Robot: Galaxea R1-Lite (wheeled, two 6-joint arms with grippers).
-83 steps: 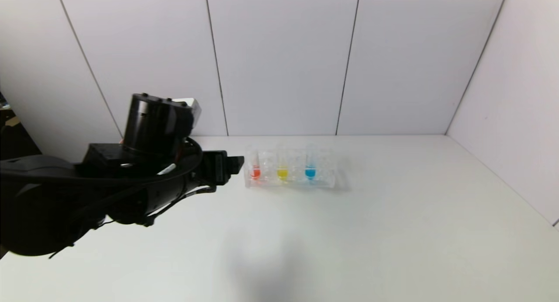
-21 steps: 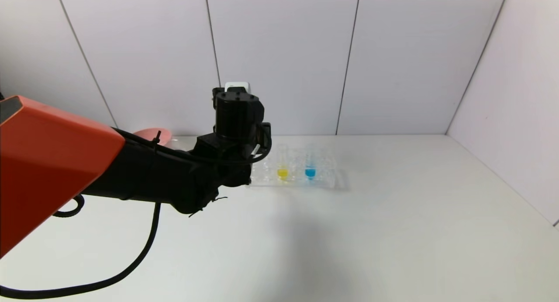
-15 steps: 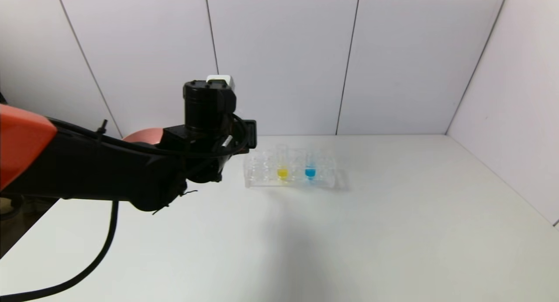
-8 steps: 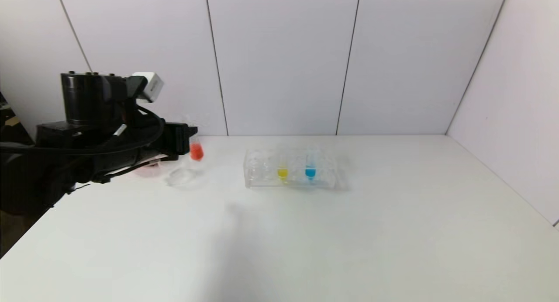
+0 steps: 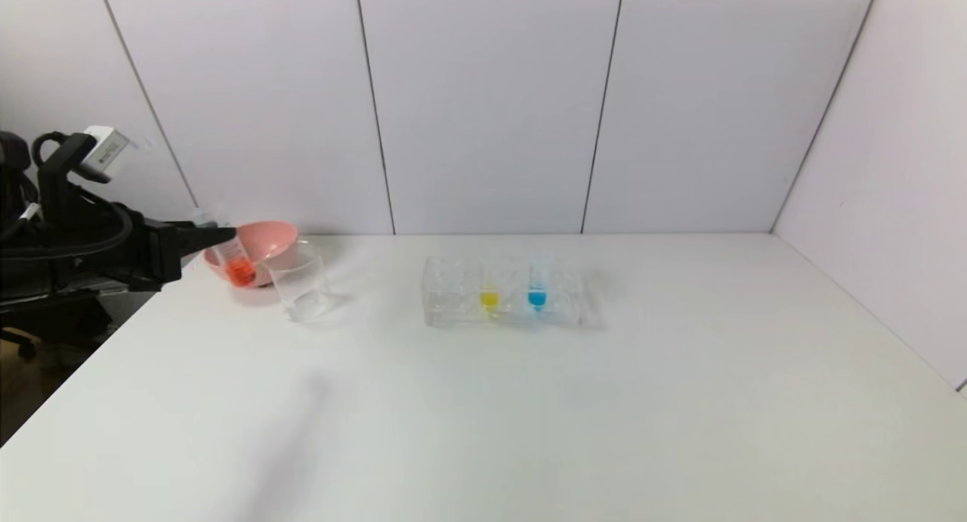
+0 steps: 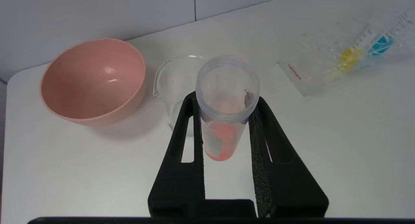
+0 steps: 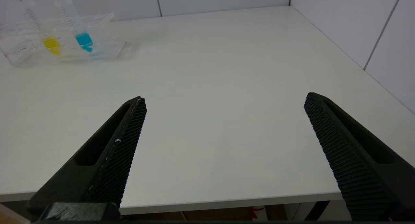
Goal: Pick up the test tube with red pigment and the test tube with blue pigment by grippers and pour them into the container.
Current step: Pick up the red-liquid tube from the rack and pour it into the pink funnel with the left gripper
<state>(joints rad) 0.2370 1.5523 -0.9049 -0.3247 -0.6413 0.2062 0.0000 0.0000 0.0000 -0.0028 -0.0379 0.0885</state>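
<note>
My left gripper (image 5: 215,235) is shut on the test tube with red pigment (image 5: 230,256), holding it tilted above the table's far left, in front of the pink bowl and left of the container (image 5: 301,286). In the left wrist view the tube (image 6: 223,120) sits between the black fingers (image 6: 194,126), with the clear beaker (image 6: 176,79) just beyond it. The test tube with blue pigment (image 5: 537,288) stands in the clear rack (image 5: 502,299); it also shows in the right wrist view (image 7: 77,29). My right gripper (image 7: 223,100) is open and empty over the table's near edge, out of the head view.
A pink bowl (image 5: 264,242) stands behind the beaker at the far left. A tube with yellow liquid (image 5: 489,291) stands in the rack beside the blue one. White wall panels close the back and the right side. The table's left edge lies under my left arm.
My left gripper lifted the red tube out of the rack and carried it left, past the beaker, to in front of the pink bowl. The arm has drawn back to the left.
</note>
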